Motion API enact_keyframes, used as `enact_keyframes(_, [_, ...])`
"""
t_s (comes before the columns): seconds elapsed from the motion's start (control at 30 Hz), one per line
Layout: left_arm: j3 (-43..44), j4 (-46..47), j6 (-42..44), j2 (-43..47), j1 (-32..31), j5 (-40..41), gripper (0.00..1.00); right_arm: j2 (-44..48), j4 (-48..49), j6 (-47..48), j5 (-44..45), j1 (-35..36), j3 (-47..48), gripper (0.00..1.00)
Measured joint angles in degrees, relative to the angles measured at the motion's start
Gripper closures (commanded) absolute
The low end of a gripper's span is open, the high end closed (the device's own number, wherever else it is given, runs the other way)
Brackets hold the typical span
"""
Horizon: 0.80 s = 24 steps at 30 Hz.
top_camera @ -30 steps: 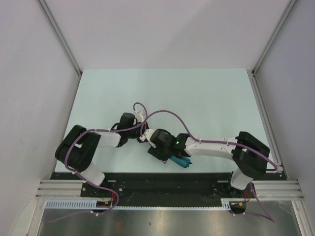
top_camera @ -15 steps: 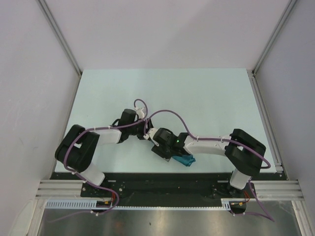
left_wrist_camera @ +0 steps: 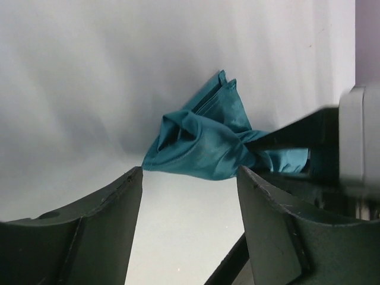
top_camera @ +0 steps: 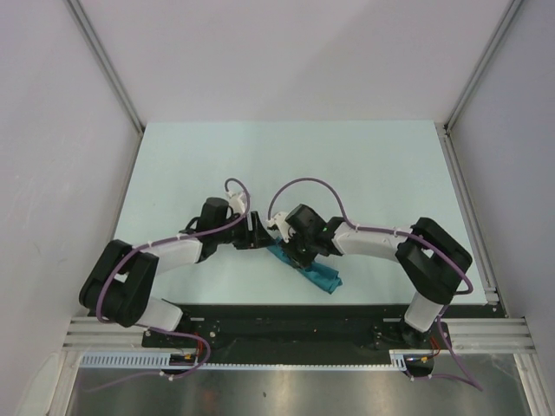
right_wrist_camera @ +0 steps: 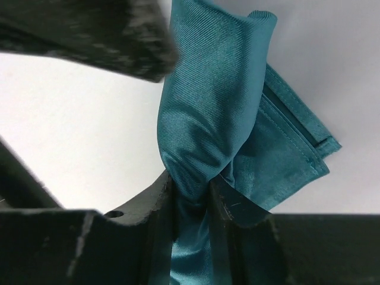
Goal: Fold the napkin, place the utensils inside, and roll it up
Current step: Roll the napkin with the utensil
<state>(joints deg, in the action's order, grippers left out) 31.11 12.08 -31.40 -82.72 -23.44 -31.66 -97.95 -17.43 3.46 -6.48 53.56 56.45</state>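
Observation:
The teal napkin (top_camera: 318,276) lies bunched and crumpled near the table's front edge. My right gripper (top_camera: 290,248) is shut on a pinched fold of it; the right wrist view shows the napkin (right_wrist_camera: 214,101) squeezed between the two fingers of that gripper (right_wrist_camera: 191,185). My left gripper (top_camera: 261,234) stands open just left of the cloth, nothing between its fingers. In the left wrist view the napkin (left_wrist_camera: 202,142) sits just beyond the tips of the left gripper (left_wrist_camera: 190,172), apart from them. The utensils are out of view.
The pale table (top_camera: 286,165) is walled on the left, right and back. A black base strip (top_camera: 286,316) runs along the near edge, just below the napkin. The two arms meet close together at mid-table, with purple cables (top_camera: 303,184) looping above them.
The left gripper has opened and let go. The right gripper moved down, then closed on the napkin. More of the cloth now shows, stretched out from under the right wrist.

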Motion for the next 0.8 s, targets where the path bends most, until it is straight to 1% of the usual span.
enact_keyframes(0.13, [-2.5,0.7,0.0,2.0,0.0,0.1,0.3,-0.5,0.0,-0.8,-10.5,-3.8,0.1,0.78])
enact_keyframes(0.27, [-3.2,1.3,0.0,2.2,0.0,0.0,0.3,-2.5,-0.1,-1.6,-20.7,-5.6,0.6,0.78])
enact_keyframes(0.37, [-3.7,2.2,0.0,2.1,0.0,-0.2,0.32,-4.1,-0.2,-2.0,-26.4,-6.7,1.2,0.78])
enact_keyframes(0.6, [-5.1,3.7,0.0,1.5,-0.2,-1.7,0.38,-6.7,-0.1,-3.3,-33.1,-9.4,1.9,0.77])
enact_keyframes(0.67, [-5.2,3.8,0.0,0.7,-0.5,-2.1,0.41,-7.5,-0.1,-3.8,-35.1,-10.3,2.1,0.77])
enact_keyframes(0.77, [-5.2,4.2,-0.2,-0.7,-0.8,-2.6,0.49,-8.3,-0.1,-4.0,-36.8,-11.1,2.4,0.77])
enact_keyframes(0.8, [-5.2,4.5,-0.2,-1.2,-0.9,-2.8,0.54,-8.6,-0.2,-4.0,-37.3,-11.3,2.6,0.76])
